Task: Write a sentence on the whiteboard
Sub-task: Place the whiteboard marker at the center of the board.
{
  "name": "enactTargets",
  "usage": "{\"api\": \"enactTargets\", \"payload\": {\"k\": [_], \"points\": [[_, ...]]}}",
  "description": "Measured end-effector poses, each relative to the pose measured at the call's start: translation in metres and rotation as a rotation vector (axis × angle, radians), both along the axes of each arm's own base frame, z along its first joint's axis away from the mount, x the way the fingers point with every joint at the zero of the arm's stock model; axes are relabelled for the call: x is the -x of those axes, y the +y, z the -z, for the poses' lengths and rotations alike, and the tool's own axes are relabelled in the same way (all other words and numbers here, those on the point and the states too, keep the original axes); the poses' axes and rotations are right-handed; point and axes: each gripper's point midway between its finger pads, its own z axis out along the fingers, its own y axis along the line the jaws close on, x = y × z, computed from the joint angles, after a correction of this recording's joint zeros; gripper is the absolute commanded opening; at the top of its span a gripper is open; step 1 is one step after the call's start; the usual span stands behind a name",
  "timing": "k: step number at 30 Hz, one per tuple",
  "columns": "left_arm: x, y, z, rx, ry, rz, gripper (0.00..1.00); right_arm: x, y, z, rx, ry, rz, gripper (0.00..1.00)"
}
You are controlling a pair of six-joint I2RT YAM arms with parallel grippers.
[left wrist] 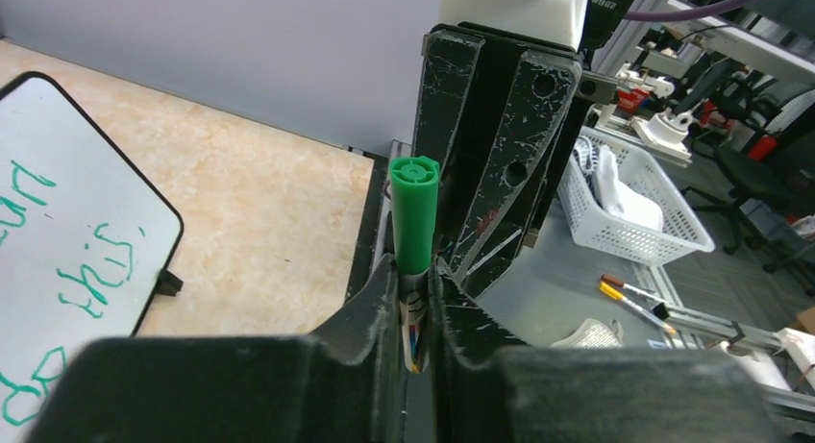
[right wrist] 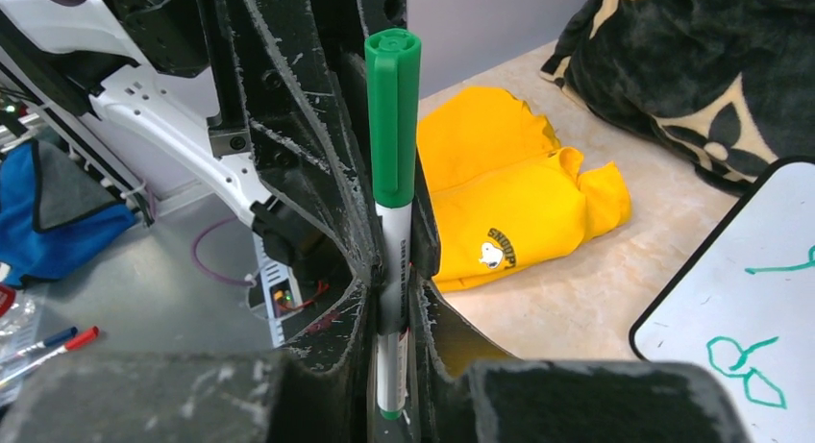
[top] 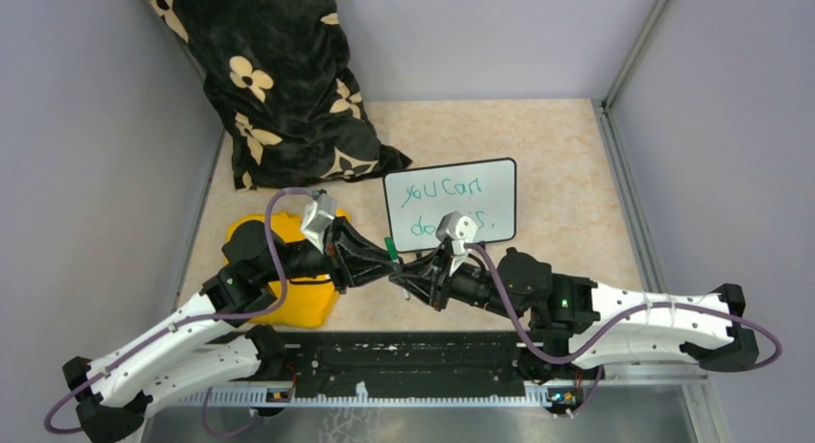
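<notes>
Capped green marker (right wrist: 393,126) clamped from opposite ends by the left gripper (left wrist: 415,282) and right gripper (right wrist: 392,304), both closed on its barrel, probably to seat the cap or hand it over, since the sentence (top: 444,191) looks finished. In the top view, both arms fold inward and their wrists meet at lower centre. The whiteboard (top: 500,179) sits just above them at mid-frame.

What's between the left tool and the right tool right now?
The green-capped marker. The left tool and the right tool face each other, both shut on it. Each wrist view shows this.
</notes>
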Motion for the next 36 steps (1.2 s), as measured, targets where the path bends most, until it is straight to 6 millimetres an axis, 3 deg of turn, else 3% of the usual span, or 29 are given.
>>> {"api": "enactTargets", "payload": {"k": [4,7,11,18,21,24,31,36], "points": [[-0.004,0.0,0.0,0.0,-0.004,-0.02,0.64,-0.001,-0.001,0.003,0.018,-0.013,0.005,0.0],[-0.011,0.001,0.004,-0.014,-0.006,-0.065,0.82,-0.007,-0.007,0.011,0.062,-0.027,0.037,0.0],[-0.031,0.007,0.012,-0.054,-0.003,-0.184,0.95,-0.016,-0.018,0.022,0.132,-0.044,0.09,0.0],[-0.092,0.046,0.011,-0.131,-0.098,-0.591,0.98,-0.041,-0.039,0.044,0.306,-0.047,0.249,0.0],[-0.121,0.062,0.015,-0.196,-0.128,-0.758,0.98,-0.05,-0.045,0.073,0.424,-0.022,0.307,0.0],[-0.145,0.074,0.031,-0.285,-0.135,-0.898,0.98,-0.059,-0.052,0.096,0.506,0.021,0.349,0.0],[-0.163,0.096,0.082,-0.41,-0.154,-1.051,0.98,-0.063,-0.066,0.163,0.642,0.158,0.375,0.0],[-0.165,0.109,0.101,-0.453,-0.169,-1.098,0.98,-0.058,-0.069,0.21,0.748,0.247,0.357,0.0]]}}
